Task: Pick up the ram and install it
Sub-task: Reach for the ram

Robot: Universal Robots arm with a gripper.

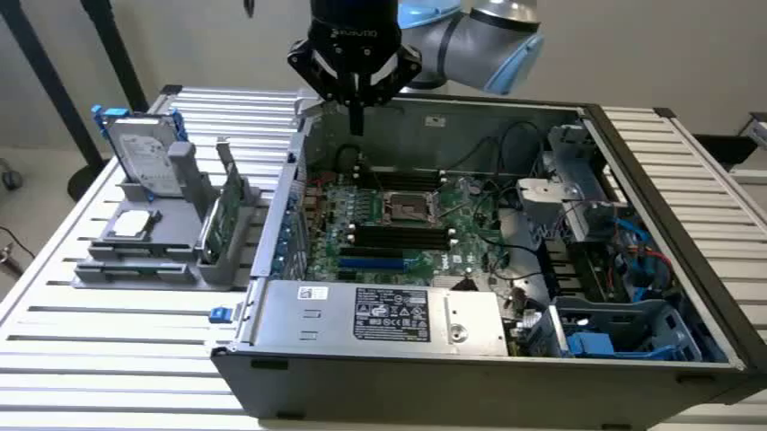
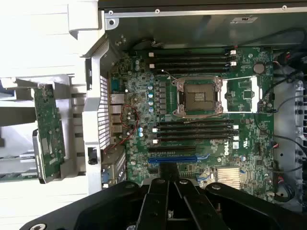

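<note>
The gripper (image 1: 356,124) is hovering over the motherboard in the open computer case (image 1: 419,386), its fingers clenched together and grasping nothing, so the pickup step is not yet begun. The ram (image 1: 223,229) is standing on edge in the grey rack (image 1: 132,269) outside the case, toward the exterior view's left, well apart from the gripper; how it is seated there is hard to make out. Grasping it is calling for opened fingers lined up across its thin upper edge, while the black memory slots (image 1: 401,238) on the motherboard (image 1: 359,206) are lying empty.
</note>
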